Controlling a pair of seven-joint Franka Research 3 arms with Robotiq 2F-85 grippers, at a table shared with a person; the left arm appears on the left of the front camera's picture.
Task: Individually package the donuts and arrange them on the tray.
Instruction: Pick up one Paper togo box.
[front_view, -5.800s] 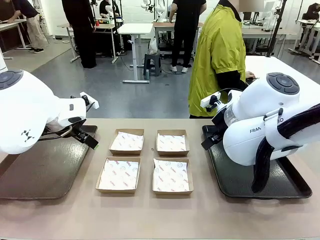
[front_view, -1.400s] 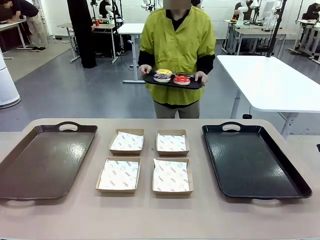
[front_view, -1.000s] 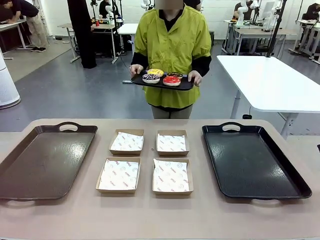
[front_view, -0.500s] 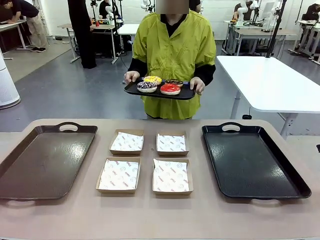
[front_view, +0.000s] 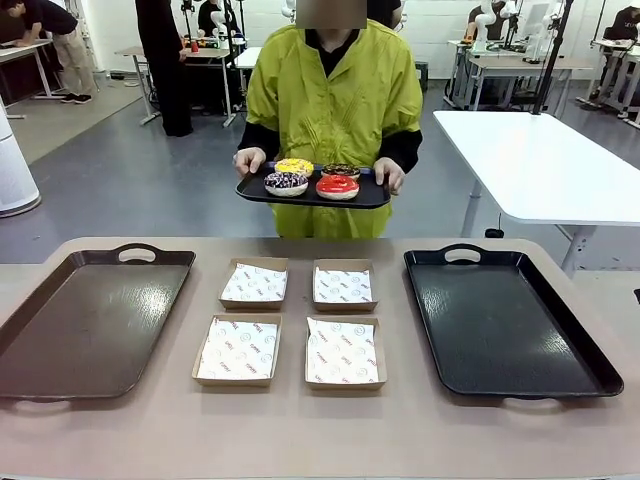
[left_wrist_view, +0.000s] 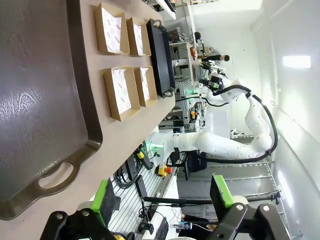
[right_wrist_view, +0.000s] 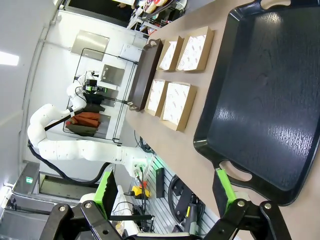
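Observation:
A person in a yellow-green jacket stands at the table's far side, holding a small black serving tray in both hands. On it lie the four donuts: yellow iced, dark chocolate, purple-white sprinkled and glossy red. My left gripper is open, off the near end of the brown tray, with nothing between its green pads. My right gripper is open too, off the near end of the black tray, and holds nothing.
Four paper-lined cardboard boxes sit in a two-by-two block mid-table. A large brown tray lies to their left and a large black tray to their right. A white table stands behind at the right.
Both arms have pulled out of the front view. The person has walked up to the table's far edge, bringing the donut tray closer and lower.

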